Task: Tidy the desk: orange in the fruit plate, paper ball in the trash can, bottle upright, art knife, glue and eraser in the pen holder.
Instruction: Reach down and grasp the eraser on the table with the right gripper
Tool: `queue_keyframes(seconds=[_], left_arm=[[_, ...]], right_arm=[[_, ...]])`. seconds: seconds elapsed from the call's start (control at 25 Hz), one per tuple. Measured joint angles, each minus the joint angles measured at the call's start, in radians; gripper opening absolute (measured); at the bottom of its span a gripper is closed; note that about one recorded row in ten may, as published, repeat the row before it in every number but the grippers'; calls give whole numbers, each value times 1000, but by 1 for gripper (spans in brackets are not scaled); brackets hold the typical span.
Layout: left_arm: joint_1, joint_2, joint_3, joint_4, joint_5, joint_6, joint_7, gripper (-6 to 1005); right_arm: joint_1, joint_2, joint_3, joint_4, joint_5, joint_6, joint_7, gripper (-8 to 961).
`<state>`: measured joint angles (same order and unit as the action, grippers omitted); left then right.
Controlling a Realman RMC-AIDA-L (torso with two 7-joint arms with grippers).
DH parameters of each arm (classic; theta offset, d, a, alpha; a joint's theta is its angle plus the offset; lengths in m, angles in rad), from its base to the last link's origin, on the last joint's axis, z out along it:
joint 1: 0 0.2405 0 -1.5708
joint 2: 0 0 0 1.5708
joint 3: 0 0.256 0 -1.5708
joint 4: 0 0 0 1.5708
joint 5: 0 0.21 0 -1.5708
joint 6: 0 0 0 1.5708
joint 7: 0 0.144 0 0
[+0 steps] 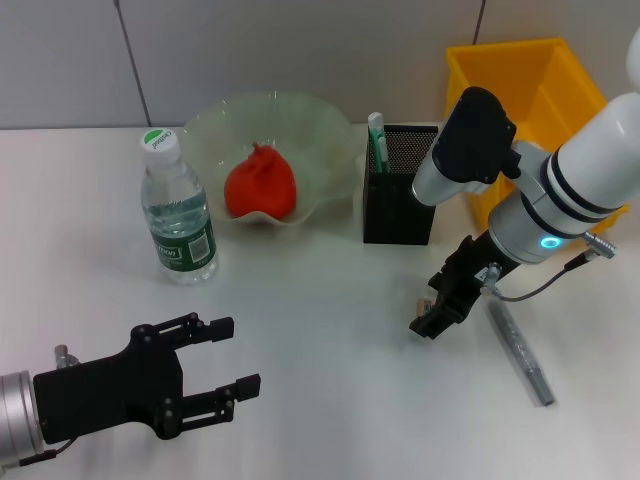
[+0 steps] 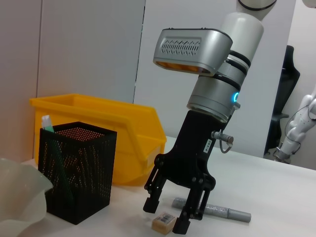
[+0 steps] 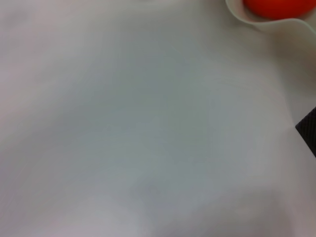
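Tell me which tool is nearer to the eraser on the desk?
Right. The right tool is down at the eraser, open fingers on either side of it. The left tool is open too, low over the near left of the desk, far away.

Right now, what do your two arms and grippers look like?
Right arm: white and silver segments, black bands, a lit cyan ring, a grey cable, and a black linkage right gripper bearing a small white label. Left arm: silver wrist ending in a black flat-plated left gripper with two fingers.

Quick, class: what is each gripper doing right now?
Left gripper: open, empty, parked low over the table.
Right gripper: open, fingers straddling the eraser.
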<state>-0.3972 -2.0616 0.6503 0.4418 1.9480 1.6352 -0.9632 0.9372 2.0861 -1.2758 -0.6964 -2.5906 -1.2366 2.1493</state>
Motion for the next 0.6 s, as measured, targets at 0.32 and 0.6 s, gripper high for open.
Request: queue_keyframes(seconds=[0.32, 0.6], left_arm=[[0, 0, -2, 0, 0, 0, 0, 753], [0, 0, -2, 0, 0, 0, -1, 753]], right_arm=[[0, 0, -10, 20, 1, 19, 0, 654], [0, 0, -10, 22, 1, 25, 0, 620]])
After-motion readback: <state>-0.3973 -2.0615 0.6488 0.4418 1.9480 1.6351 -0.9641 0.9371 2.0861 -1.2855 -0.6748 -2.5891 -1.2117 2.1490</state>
